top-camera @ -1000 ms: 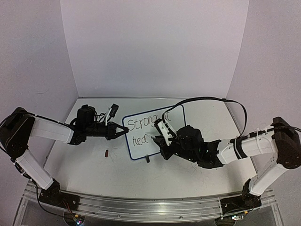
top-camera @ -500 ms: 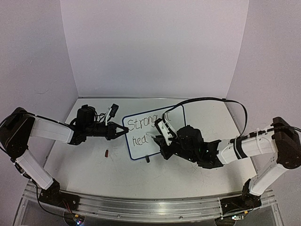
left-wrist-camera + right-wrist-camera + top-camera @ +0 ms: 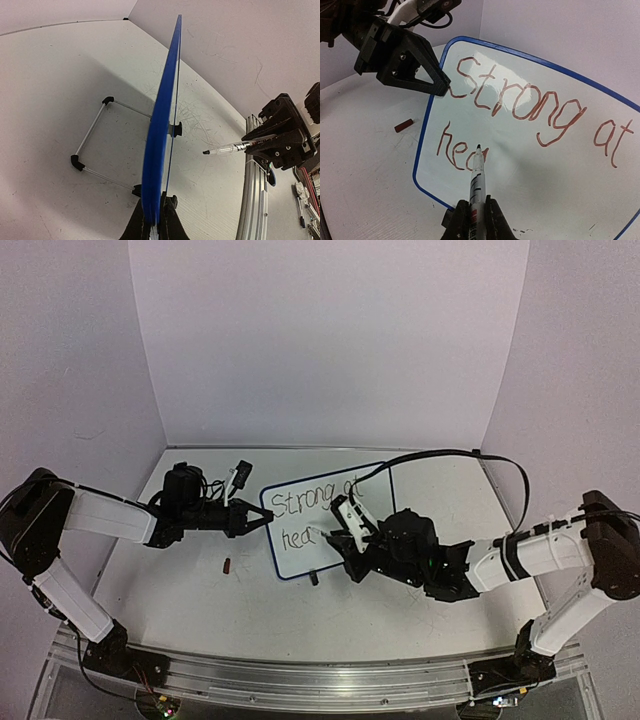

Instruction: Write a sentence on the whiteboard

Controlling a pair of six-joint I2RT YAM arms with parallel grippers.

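I see the small white, blue-rimmed whiteboard [image 3: 300,552] propped mid-table, its near right part hidden behind my right arm [image 3: 520,558]. My left gripper [image 3: 262,521] is pinched on the board's left rim. My right gripper [image 3: 475,216] is clamped around a white marker pen [image 3: 476,176]. The pen's tip is at the red-brown handwritten sentence [image 3: 520,105], which reads "Strong at hea". I cannot tell whether the tip is touching. The right wrist view cuts off the board's right corner.

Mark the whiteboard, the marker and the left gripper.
whiteboard [image 3: 545,175]: right wrist view, bare white face, lower right.
marker [image 3: 475,182]: right wrist view, middle of its barrel.
left gripper [image 3: 264,522]: top external view, between its jaws on the board's edge.
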